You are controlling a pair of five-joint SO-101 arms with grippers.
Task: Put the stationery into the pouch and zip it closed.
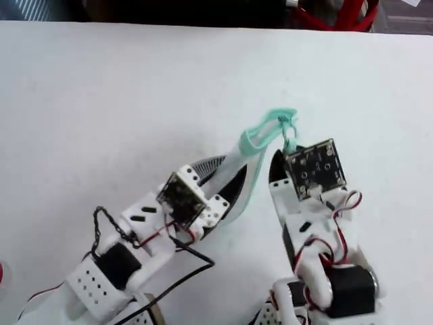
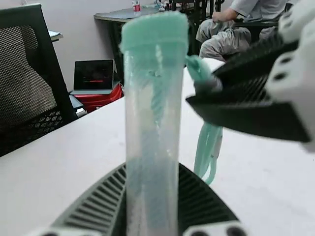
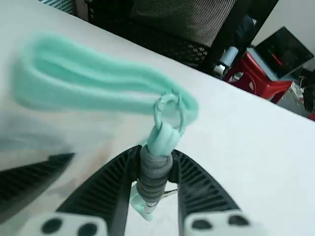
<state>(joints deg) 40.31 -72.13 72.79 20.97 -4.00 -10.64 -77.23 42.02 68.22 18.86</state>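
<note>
Right pincer (image 3: 155, 169): closed narrowly on the zip pull (image 3: 157, 169), a grey-wrapped tab with a mint loop.
Left pincer (image 2: 152, 206): clamped on the pouch (image 2: 153, 113), which is held edge-up.
Pouch place: between the two pincers, over the white table (image 1: 101, 101).
Progress: zipping is judged to be the step in hand. Whether the stationery is inside, or the zip fully shut, cannot be told.
Writing: none can be read.

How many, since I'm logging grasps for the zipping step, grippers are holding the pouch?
2. The left gripper is shut on the pouch, on its clear body; the right gripper is shut on the zipper pull at the pouch's teal end.
</note>
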